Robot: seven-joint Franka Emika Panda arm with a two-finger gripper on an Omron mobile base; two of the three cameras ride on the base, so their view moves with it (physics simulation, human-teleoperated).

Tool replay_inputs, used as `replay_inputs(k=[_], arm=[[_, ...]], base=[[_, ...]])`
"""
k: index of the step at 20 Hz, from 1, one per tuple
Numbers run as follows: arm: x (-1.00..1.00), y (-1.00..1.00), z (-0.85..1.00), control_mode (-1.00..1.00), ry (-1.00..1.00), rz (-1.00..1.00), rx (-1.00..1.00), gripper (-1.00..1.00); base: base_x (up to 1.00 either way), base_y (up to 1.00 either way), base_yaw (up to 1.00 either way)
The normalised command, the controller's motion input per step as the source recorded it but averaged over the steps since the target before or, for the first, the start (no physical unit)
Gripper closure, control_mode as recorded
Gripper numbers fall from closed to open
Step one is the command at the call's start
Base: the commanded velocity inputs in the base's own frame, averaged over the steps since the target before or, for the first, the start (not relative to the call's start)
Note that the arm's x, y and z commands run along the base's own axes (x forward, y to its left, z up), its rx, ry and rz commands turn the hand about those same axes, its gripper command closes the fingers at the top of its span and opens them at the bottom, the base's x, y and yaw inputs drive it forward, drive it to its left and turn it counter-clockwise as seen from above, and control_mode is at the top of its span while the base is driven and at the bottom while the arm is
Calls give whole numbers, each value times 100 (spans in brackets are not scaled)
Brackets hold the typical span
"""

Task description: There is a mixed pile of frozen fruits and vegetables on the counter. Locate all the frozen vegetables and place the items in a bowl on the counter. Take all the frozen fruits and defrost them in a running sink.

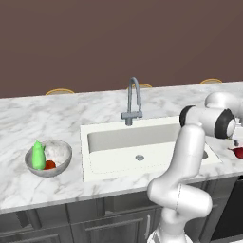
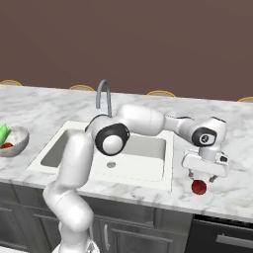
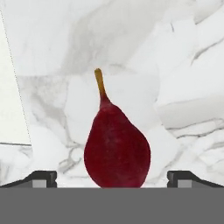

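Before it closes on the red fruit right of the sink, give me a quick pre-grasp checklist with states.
1. Gripper jaws open: ok.
2. Dark red fruit centred between the fingertips in the hand view: ok.
3. Fingers low enough to grip its body: cannot tell.
4. Fruit lying free on the counter, nothing crowding it: ok.
5. Sink basin free to receive it: ok.
6. Faucet running: no, no water seen.

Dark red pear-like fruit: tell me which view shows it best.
The hand view: the dark red fruit lies close up on the counter, stem clear, between the open claw's tips. The right base view shows it small beneath the claw; the left base view shows a sliver beside the arm.
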Motion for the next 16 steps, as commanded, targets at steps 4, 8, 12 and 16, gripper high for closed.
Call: replay_inputs(k=[4,8,12,16], arm=[[-6,-8,-18,-100,1,-1,0,-100],[-17,-9,-21,-100,4,0,0,-100],[-15,1,-25,-100,2,0,0,-100],[-2,20,-11,-100,-9,0,1,100]], base=[[0,0,0],[0,0,0],[0,0,0],[0,0,0]])
